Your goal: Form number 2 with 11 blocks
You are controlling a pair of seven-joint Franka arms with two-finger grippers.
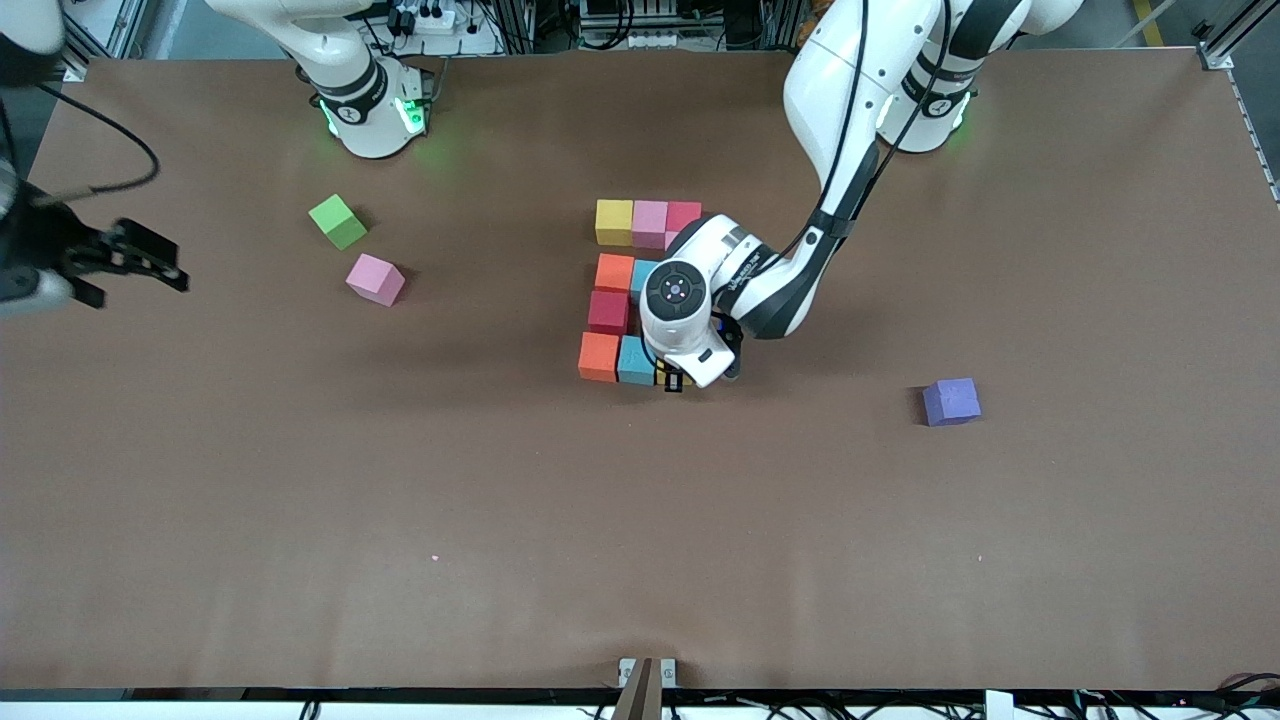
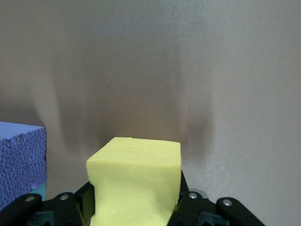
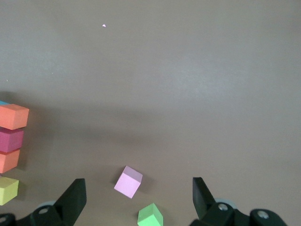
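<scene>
The partly built number 2 (image 1: 630,290) lies mid-table. Its farthest row is a yellow (image 1: 614,221), a pink (image 1: 649,222) and a red block (image 1: 684,215). Closer come an orange (image 1: 614,272), a half-hidden light blue (image 1: 643,278), a red (image 1: 608,311), then an orange (image 1: 599,356) and a light blue block (image 1: 635,359). My left gripper (image 1: 678,380) is opening around a yellow block (image 2: 136,174), low beside that last light blue block (image 2: 21,165). A loose pink block (image 1: 375,278) and a purple block (image 1: 951,401) lie apart. My right gripper (image 1: 140,262) hangs open.
A green cube (image 1: 337,221) sits just farther from the front camera than the loose pink block (image 3: 128,181), toward the right arm's end. The left arm's wrist (image 1: 690,300) covers part of the figure. The right gripper (image 3: 138,190) moves high over that end of the table.
</scene>
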